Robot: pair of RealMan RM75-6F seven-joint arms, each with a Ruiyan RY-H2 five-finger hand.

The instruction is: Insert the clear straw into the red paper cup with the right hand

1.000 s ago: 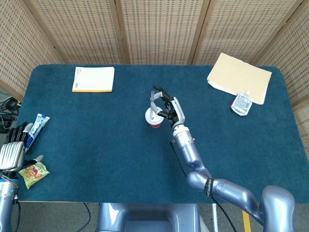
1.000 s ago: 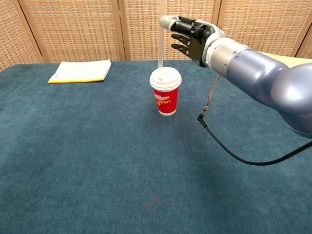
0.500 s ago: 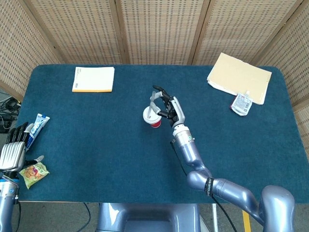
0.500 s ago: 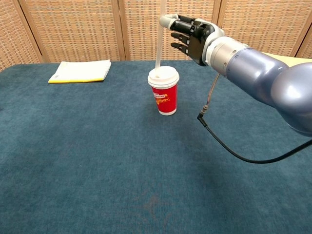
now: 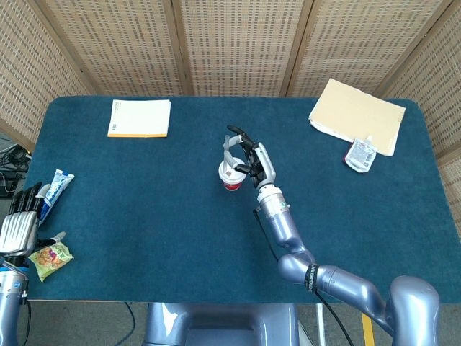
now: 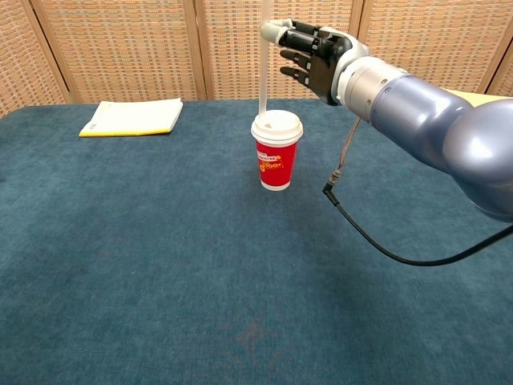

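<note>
The thin clear plastic straw (image 6: 263,56) stands nearly upright over the red paper cup with its white plastic lid (image 6: 276,152), its lower end meeting the lid near the lid's left side; whether the tip has gone through the lid's opening I cannot tell from either view. The cup sits upright around the middle of the blue-carpeted counter (image 6: 160,265), well apart from every edge, which gives the arm room to work from above. The right robot hand (image 6: 314,50) pinches the straw high up between its thumb and a fingertip, the rest of its dark fingers spread out to the side, seemingly so the palm stays clear of the cup and the straw can be steered straight down. Held that high, the straw probably flexes a little, and the light cup could tip or skid if the tip presses on the lid off the hole. The left robot hand (image 5: 20,220) hangs off the counter's near left corner, fingers apart and holding nothing, out of the way. Just beside it lie a blue and white tube (image 5: 55,189) and a small colourful snack packet (image 5: 50,259). A white booklet with a yellow spine (image 5: 140,117) lies near the far left corner, and a tan folder (image 5: 356,114) with a small pouch (image 5: 359,155) on its edge sits at the far right corner.
</note>
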